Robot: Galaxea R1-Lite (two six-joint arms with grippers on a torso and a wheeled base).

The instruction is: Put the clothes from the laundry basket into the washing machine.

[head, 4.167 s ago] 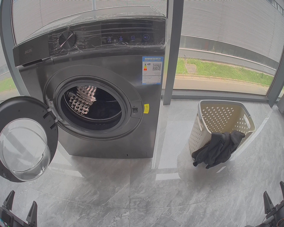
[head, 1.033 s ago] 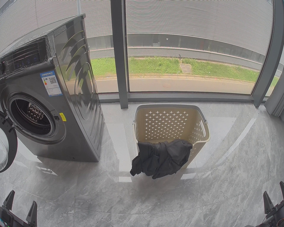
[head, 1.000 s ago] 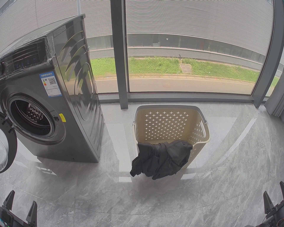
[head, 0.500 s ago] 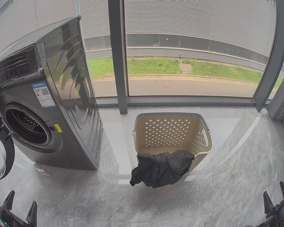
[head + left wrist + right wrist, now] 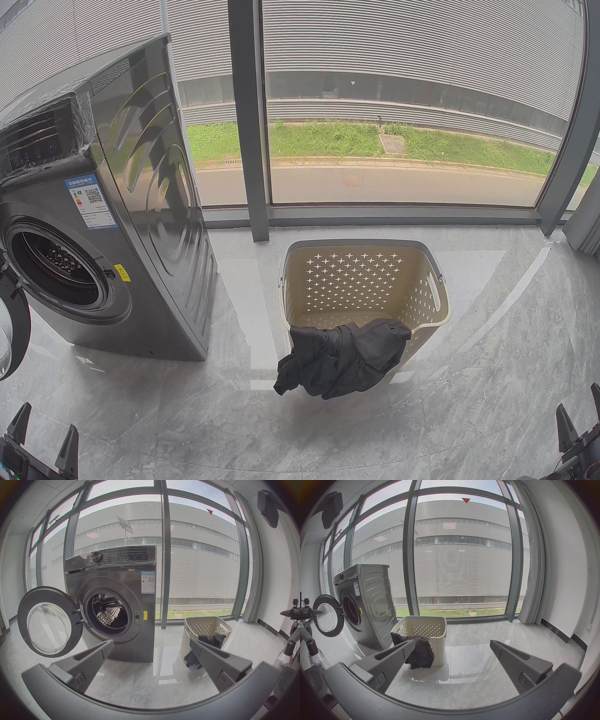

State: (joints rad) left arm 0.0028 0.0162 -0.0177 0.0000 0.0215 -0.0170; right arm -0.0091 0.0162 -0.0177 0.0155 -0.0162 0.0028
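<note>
Facing marble floor and windows, I see left pincer, right pincer agape; washing machine door, beyond left, cropped in head view.

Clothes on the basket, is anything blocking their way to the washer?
Nothing visible does. The clothes hang over the basket's near rim, bare floor lies between basket and washer, and the washer's door stands open.

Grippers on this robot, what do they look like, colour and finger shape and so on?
The left gripper and right gripper look alike: matte dark grey, each with two long wedge-shaped fingers tapering to tips with cross-hatched pads, a round fastener near each base, mounted on a curved grey bar.
</note>
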